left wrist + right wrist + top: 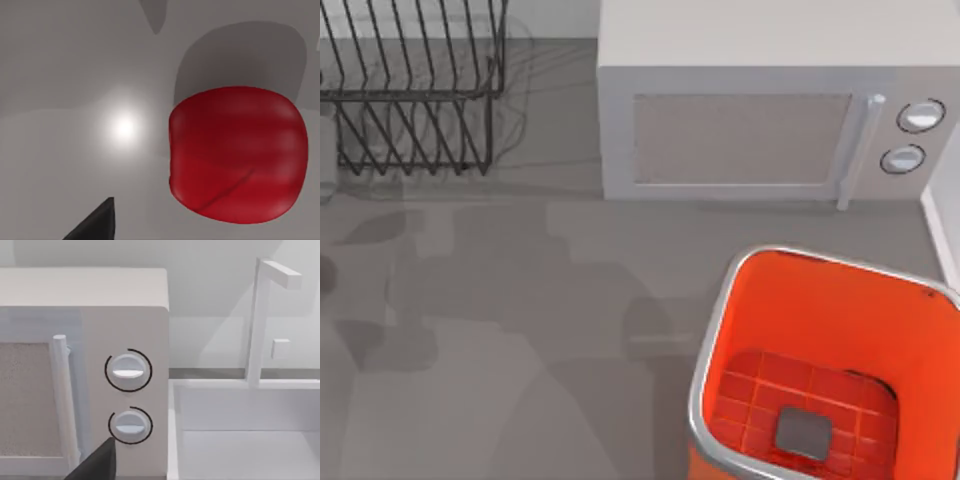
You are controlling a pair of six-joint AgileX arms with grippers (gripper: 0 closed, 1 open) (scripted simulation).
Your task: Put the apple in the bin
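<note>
Apple (237, 155) lies on the grey table surface (60, 75) directly under your left wrist camera, its shadow cast just beside it; nothing grips it, and it rests free on the tabletop; I judge the left arm to be poised above it for a descent. One dark fingertip of the left gripper (95, 222) enters at the frame edge, clear of the fruit; from that alone you cannot tell whether the fingers are spread or closed.

Bin (825, 370) stands at the near right of the table in the top view, mouth upward, silver rim unobstructed, gridded floor and grey square bare; it sits just in front of the microwave (760, 110), well placed to take a drop from above; a wire dish rack (415, 90) occupies the far left.

Right wrist view faces the microwave's two dials (128, 371) and a white sink with its tap (260, 320) alongside; a single dark fingertip of the right gripper (97, 462) shows there, its state likewise not determinable; I judge that arm idle.

Note the division of evidence: the left wrist view gives you the apple but not the bin; the top view gives you the bin and its surroundings; you must carry the fruit across toward the right side to finish; the task is not yet begun in any visible respect.
</note>
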